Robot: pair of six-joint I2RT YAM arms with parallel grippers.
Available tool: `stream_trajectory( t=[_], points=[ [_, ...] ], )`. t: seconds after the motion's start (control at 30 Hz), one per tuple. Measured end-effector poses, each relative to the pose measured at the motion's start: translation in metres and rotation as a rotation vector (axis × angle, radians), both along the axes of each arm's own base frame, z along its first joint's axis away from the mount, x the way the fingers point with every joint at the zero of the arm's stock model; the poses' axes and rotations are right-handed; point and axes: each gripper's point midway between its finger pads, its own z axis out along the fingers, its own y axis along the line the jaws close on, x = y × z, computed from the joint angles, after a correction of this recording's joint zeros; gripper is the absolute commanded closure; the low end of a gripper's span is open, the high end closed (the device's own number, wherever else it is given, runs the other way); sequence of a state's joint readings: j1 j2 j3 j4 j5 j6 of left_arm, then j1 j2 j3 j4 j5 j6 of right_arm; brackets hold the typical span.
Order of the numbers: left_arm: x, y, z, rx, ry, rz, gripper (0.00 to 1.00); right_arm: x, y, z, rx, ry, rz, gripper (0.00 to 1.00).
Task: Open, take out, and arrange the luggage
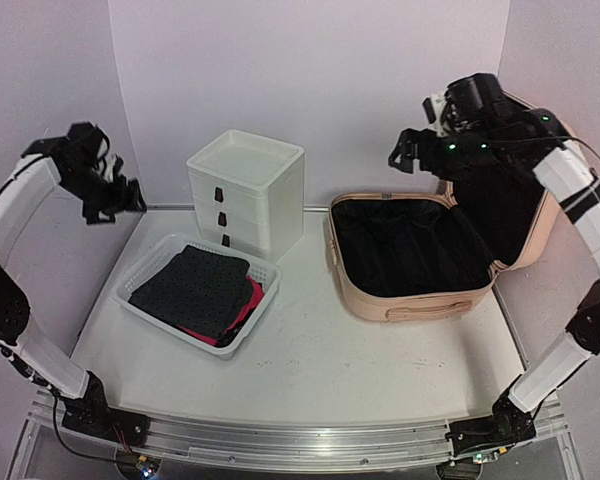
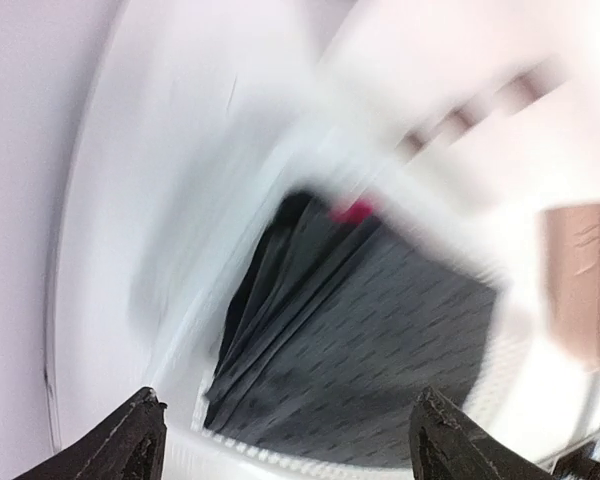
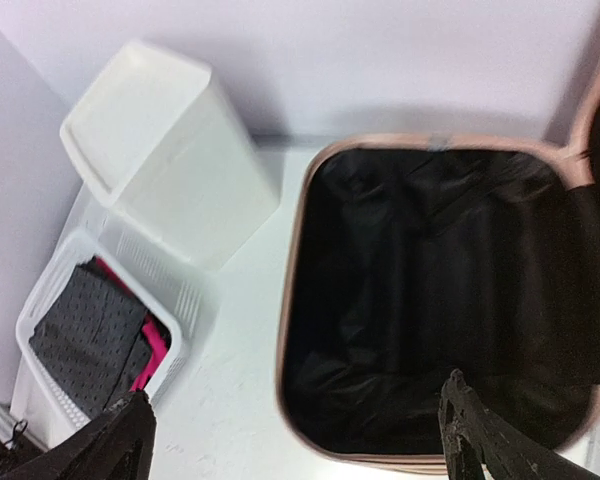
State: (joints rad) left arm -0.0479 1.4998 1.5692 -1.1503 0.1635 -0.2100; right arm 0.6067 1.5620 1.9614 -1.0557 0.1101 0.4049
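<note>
The peach-pink luggage (image 1: 400, 300) lies open at the right of the table. Its lid (image 1: 535, 225) leans back to the right, and nothing shows on its black lining (image 3: 430, 280). My right gripper (image 1: 402, 152) hangs high above the open luggage (image 3: 292, 290); in the wrist view the gripper (image 3: 298, 435) is open with nothing between its fingers. My left gripper (image 1: 115, 200) is raised at the far left. Its wrist view is blurred, and there the gripper (image 2: 290, 435) stands open above the folded dark dotted clothes (image 2: 380, 330).
A white mesh basket (image 1: 130, 290) left of centre holds black dotted clothes (image 1: 195, 285) and a pink piece (image 1: 252, 300). Behind it stands a white drawer box (image 1: 245, 190). The basket (image 3: 42, 300) and the drawer box (image 3: 165, 150) also show in the right wrist view. White walls enclose the back and sides.
</note>
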Motion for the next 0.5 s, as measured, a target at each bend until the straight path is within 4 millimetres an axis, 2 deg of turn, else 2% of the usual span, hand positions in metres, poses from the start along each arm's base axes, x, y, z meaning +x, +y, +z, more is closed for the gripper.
stream_trajectory(
  t=[0.03,0.1,0.2,0.27,0.33,0.5],
  points=[
    [0.007,-0.003,0.035,-0.019,-0.104,-0.006,0.11,-0.002,-0.005,0.005,-0.002,-0.015,-0.011,0.02],
    [0.012,-0.01,0.107,-0.061,-0.311,-0.026,0.09,-0.015,-0.026,0.031,-0.018,-0.086,-0.045,0.02],
    [-0.003,-0.022,0.195,-0.121,-0.579,-0.096,0.01,-0.033,-0.049,0.068,-0.036,-0.199,-0.067,0.02],
    [-0.02,-0.03,0.235,-0.142,-0.721,-0.159,0.01,-0.045,-0.063,0.086,-0.056,-0.264,-0.069,0.02],
    [-0.043,-0.038,0.267,-0.145,-0.843,-0.228,0.0,-0.057,-0.076,0.1,-0.079,-0.318,-0.071,0.02],
    [-0.095,-0.041,0.321,-0.105,-1.072,-0.293,0.0,-0.08,-0.1,0.117,-0.119,-0.424,-0.076,0.02]
  ],
)
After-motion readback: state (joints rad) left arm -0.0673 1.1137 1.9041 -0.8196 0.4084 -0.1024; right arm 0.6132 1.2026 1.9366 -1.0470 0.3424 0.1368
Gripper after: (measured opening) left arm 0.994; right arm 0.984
